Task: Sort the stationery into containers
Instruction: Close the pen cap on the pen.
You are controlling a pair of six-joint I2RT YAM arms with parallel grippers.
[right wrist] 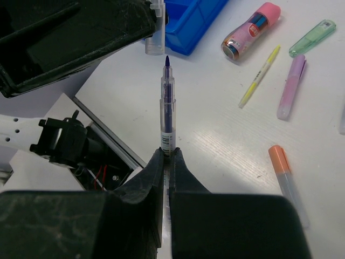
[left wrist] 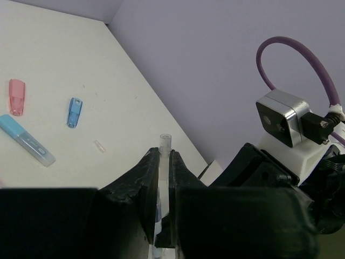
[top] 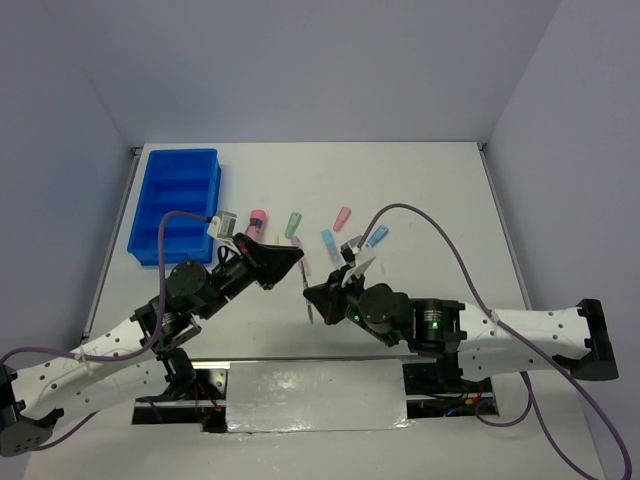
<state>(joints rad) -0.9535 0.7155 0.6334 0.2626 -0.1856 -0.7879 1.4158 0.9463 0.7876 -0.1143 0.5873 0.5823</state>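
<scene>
My right gripper [right wrist: 167, 154] is shut on a clear thin pen [right wrist: 167, 108] with a dark blue core and a bare tip. My left gripper [left wrist: 164, 156] is shut on a clear pen cap [left wrist: 164, 145]. In the right wrist view the cap [right wrist: 155, 40] hangs just beyond the pen's tip, slightly left of it, with a small gap. In the top view both grippers [top: 298, 258] [top: 312, 293] meet above the table's middle front. The blue tray [top: 150, 200] lies at the far left.
On the table lie a pink-brown tube [right wrist: 250, 29], a yellow pen [right wrist: 260, 75], a green marker [right wrist: 312, 38], a purple marker [right wrist: 291, 86] and an orange marker [right wrist: 285, 178]. A pink cap [left wrist: 16, 97], blue cap [left wrist: 74, 112] and light blue marker [left wrist: 27, 140] lie farther right.
</scene>
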